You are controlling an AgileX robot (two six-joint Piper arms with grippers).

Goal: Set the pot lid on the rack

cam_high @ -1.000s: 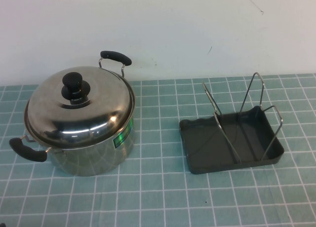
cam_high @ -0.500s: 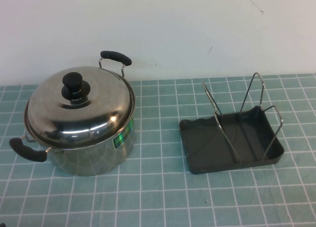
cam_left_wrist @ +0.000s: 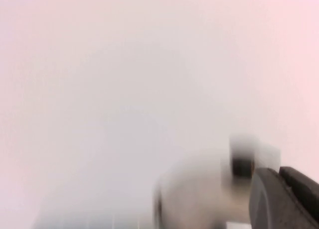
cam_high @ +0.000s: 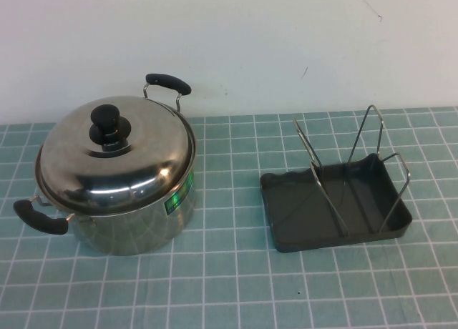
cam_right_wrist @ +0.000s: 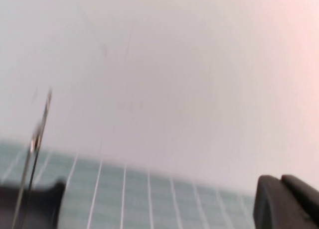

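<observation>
The shiny steel pot lid point(cam_high: 122, 157) with its black knob point(cam_high: 107, 125) sits shut on the steel pot point(cam_high: 143, 225) at the table's left. The dark grey rack point(cam_high: 335, 207) with upright wire loops point(cam_high: 315, 168) stands at the right, empty. Neither gripper shows in the high view. My left gripper point(cam_left_wrist: 279, 176) shows only in the left wrist view, its dark fingers together, facing the wall with a blurred part of the pot point(cam_left_wrist: 199, 194) close by. My right gripper point(cam_right_wrist: 280, 181) has its fingers together, apart from the rack point(cam_right_wrist: 30, 204), whose wire loop point(cam_right_wrist: 37, 139) stands at that view's edge.
The pot has two black handles point(cam_high: 168, 82) and a green label point(cam_high: 179, 197). A white wall point(cam_high: 286, 43) rises right behind the pot and rack. A teal grid mat point(cam_high: 236, 293) covers the table.
</observation>
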